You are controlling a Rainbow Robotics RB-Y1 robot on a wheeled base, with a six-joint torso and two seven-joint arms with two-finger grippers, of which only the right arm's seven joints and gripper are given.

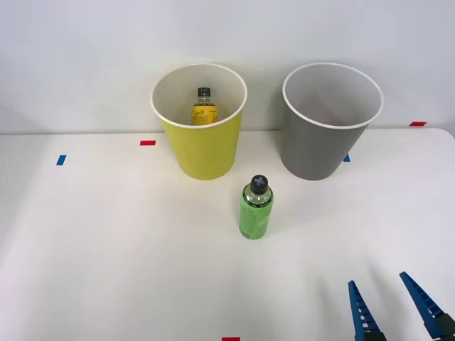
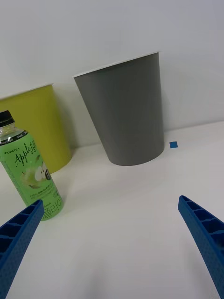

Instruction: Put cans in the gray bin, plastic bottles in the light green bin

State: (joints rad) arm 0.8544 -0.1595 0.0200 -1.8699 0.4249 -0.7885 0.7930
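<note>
While right gripper (image 1: 394,307) waits wide open, near table edge, you see green bottle (image 1: 256,208) upright before light green bin (image 1: 200,138). Risk: off-centre approach tips bottle, or you choose gray bin (image 1: 323,138).

Two bright blue fingers (image 1: 366,311) are seen on the right gripper (image 1: 394,305). Each is long, tapered to a point, and ribbed along its inner face. Dark mounts are seen at their bases.
</note>
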